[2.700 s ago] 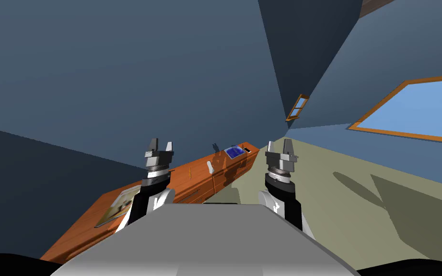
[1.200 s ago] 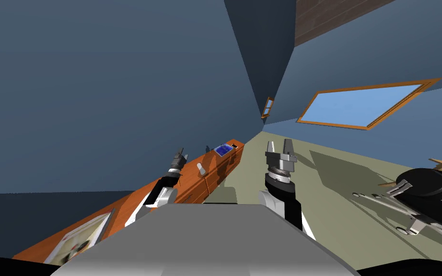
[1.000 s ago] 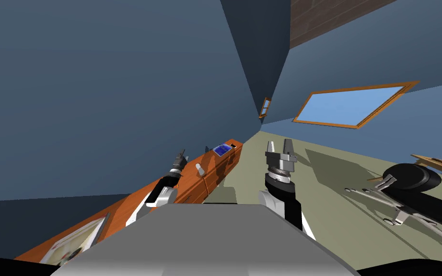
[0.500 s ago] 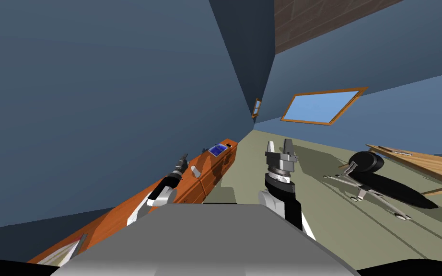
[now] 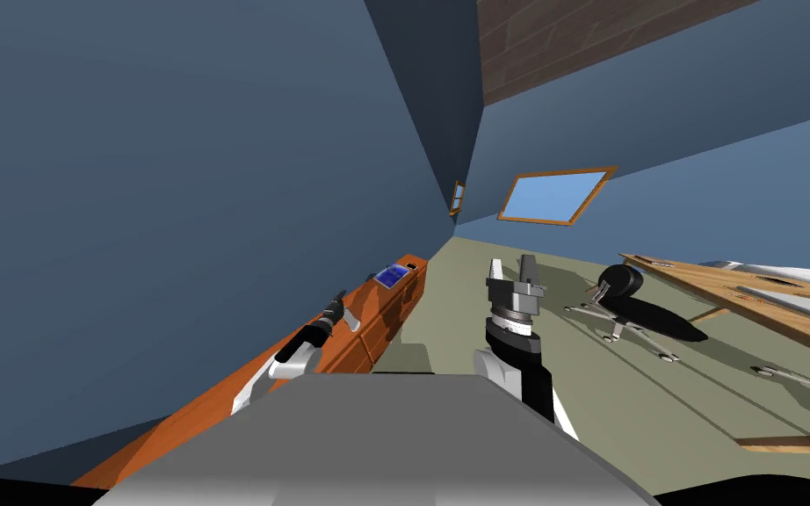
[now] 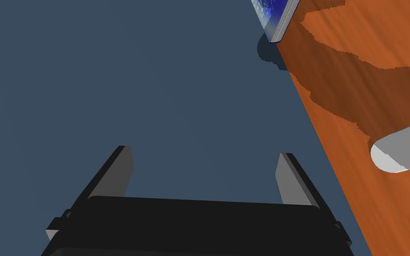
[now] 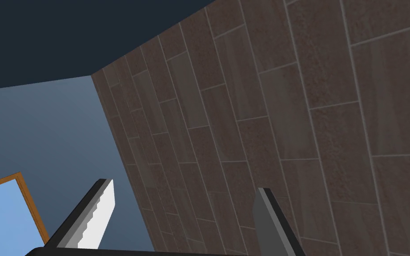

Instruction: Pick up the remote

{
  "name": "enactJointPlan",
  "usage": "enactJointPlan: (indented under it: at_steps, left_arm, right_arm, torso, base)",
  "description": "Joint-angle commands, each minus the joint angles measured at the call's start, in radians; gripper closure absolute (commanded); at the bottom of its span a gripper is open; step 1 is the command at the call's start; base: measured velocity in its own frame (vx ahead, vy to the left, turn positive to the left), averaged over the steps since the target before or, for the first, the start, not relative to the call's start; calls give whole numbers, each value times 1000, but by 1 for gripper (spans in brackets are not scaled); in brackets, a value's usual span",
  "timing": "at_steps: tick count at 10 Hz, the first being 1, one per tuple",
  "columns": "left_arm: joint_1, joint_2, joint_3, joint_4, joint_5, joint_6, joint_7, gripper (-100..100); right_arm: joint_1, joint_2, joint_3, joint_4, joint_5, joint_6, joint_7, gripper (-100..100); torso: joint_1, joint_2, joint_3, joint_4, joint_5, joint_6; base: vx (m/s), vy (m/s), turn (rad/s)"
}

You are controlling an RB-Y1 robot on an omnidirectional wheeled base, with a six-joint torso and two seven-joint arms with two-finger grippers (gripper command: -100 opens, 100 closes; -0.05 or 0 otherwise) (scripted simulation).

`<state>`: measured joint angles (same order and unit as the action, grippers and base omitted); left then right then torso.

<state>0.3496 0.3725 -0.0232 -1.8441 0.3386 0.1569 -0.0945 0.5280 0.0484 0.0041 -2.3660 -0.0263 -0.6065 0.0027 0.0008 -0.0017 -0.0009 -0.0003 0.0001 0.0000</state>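
Observation:
The remote (image 5: 353,320) is a light grey rounded bar lying on the orange wooden sideboard (image 5: 219,400) along the blue wall. In the left wrist view the remote's end (image 6: 402,149) lies beside the fingers, outside them, on the sideboard's top (image 6: 377,89). My left gripper (image 5: 335,304) reaches out over the sideboard, close to the remote. The left gripper (image 6: 204,155) is open and empty, facing the wall. My right gripper (image 5: 512,268) is held up in front of me; the right gripper (image 7: 184,189) is open and empty.
A blue book (image 5: 390,275) lies further along the sideboard, its edge (image 6: 277,20) showing past the remote. An office chair (image 5: 627,299) lies on the floor at the right, with a wooden desk (image 5: 728,285) beyond it.
My view has swung, bringing the chair and desk in at the right. The left arm has stretched out over the sideboard to the remote. The right arm has kept its pose.

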Motion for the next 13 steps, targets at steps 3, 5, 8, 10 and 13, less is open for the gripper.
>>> enactJointPlan:
  at_steps: [3,5,8,10,13]
  left_arm:
    - [-11,33,-14,71,29,64,-15,-100]
    - [-14,53,-21,110,49,109,-24,-100]
    - [-18,89,-35,187,86,196,-43,-100]
    - [-19,107,-43,226,104,238,-52,-100]
    - [-18,140,-56,294,140,319,-70,-100]
  right_arm:
    - [0,0,0,0,0,0,0,0]
    - [0,0,0,0,0,0,0,0]
    - [0,0,0,0,0,0,0,0]
    - [0,0,0,0,0,0,0,0]
    - [0,0,0,0,0,0,0,0]
  torso:
    - [0,0,0,0,0,0]
    - [0,0,0,0,0,0]
    - [2,-2,-1,0,0,-1]
    - [1,-1,-1,0,0,-1]
    - [1,-1,0,0,0,-1]
  base:
    - [22,11,-161]
    - [32,15,-181]
    - [39,30,-246]
    - [34,23,-202]
    - [30,32,-194]
